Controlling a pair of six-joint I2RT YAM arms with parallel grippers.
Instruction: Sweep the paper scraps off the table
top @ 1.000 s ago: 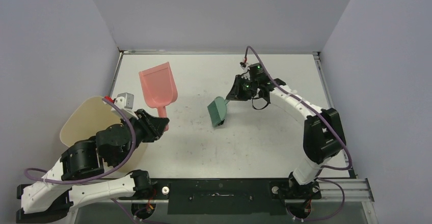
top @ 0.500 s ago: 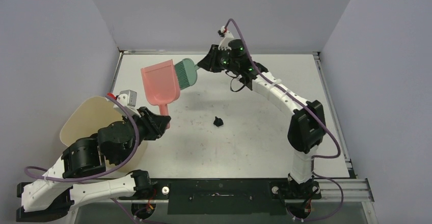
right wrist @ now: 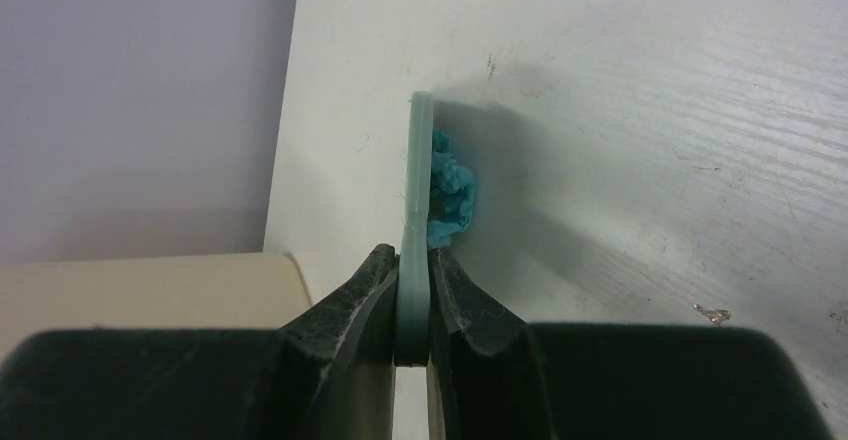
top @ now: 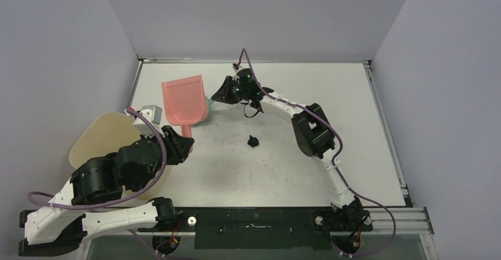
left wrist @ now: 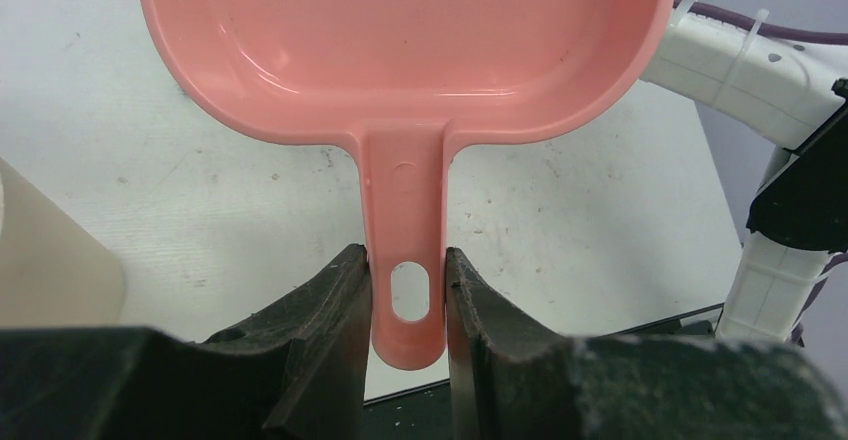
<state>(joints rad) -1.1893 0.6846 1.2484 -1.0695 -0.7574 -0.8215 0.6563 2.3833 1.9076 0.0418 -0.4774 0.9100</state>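
My left gripper is shut on the handle of the pink dustpan, whose pan is held up above the white table at the far left. In the left wrist view the handle sits pinched between both fingers, and the pan is empty as far as it shows. My right gripper is shut on the teal brush, right beside the dustpan's right edge. A teal crumpled lump sits against the brush; bristles or scrap, I cannot tell. One black paper scrap lies mid-table, apart from both tools.
A beige round-cornered bin stands at the left edge beside my left arm, seen also as the bin in the right wrist view. Grey walls close the far and side edges. My right arm arches across the table's middle.
My right arm swung the brush from the table's middle up to the far left, then down beside the dustpan. The black scrap it had covered stays behind. The left gripper barely shifted.
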